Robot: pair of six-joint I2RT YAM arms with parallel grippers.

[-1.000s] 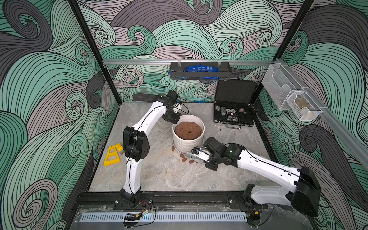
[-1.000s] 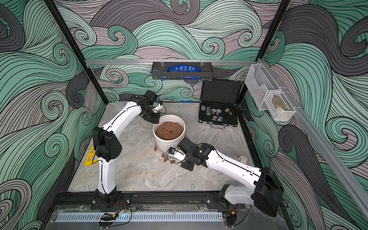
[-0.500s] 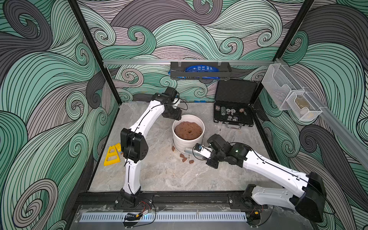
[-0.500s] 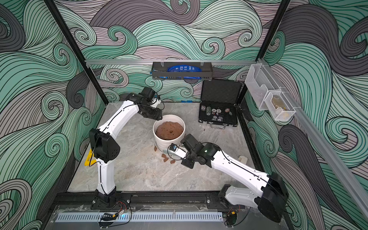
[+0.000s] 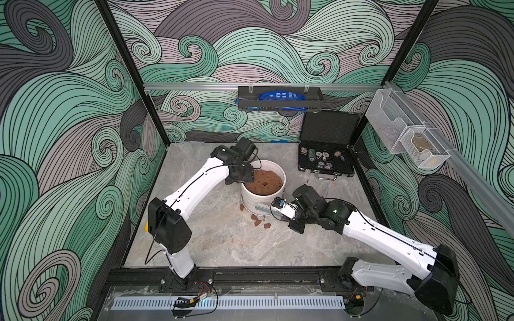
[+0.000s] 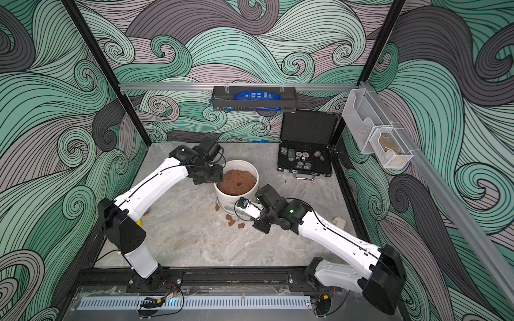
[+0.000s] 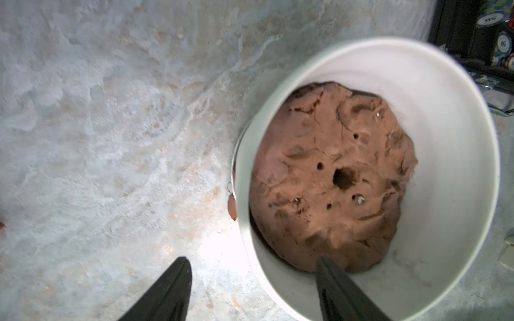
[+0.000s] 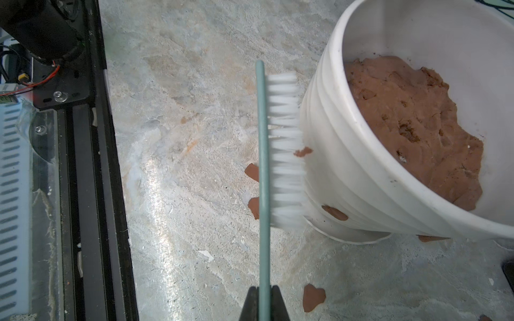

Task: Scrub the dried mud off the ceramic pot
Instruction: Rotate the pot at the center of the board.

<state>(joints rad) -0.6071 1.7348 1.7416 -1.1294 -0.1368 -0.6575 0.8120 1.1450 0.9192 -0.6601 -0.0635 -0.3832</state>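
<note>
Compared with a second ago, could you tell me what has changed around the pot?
The left gripper opened and now straddles the rim of the ceramic pot. The right gripper, shut on the scrub brush, raised it, bristles against the pot's wall. Pot, fallen mud flakes and poker-chip case stayed put.

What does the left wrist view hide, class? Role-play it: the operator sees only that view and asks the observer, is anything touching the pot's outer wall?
Observer: Yes, a brush presses its white bristles against the ribbed wall of the ceramic pot.
Operator: Any mud on that wall?
Observer: Two patches of dried mud cling to it, close to the bristles.
Operator: What holds the brush?
Observer: The right gripper, jaws shut on the green handle.
</note>
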